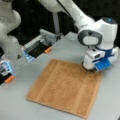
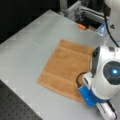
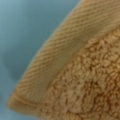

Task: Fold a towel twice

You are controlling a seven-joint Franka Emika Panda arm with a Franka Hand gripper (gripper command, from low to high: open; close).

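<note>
Grey table (image 1: 50, 60); flat towel (image 1: 65, 87); claw (image 1: 91, 69) at corner.

Plenty of open surface (image 1: 62, 51) all around the towel (image 1: 66, 87), which lies flat and unfolded, so nothing sticks up there. Only real clutter is the metal fixture (image 1: 41, 45) with orange tabs along the surface's far edge, plus the gripper (image 1: 91, 69) sitting low over the towel's corner.

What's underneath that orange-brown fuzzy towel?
The orange-brown terry towel lies flat, unfolded, on the grey table; anything beneath it is covered. The gripper sits low over one corner, hiding that spot.
</note>
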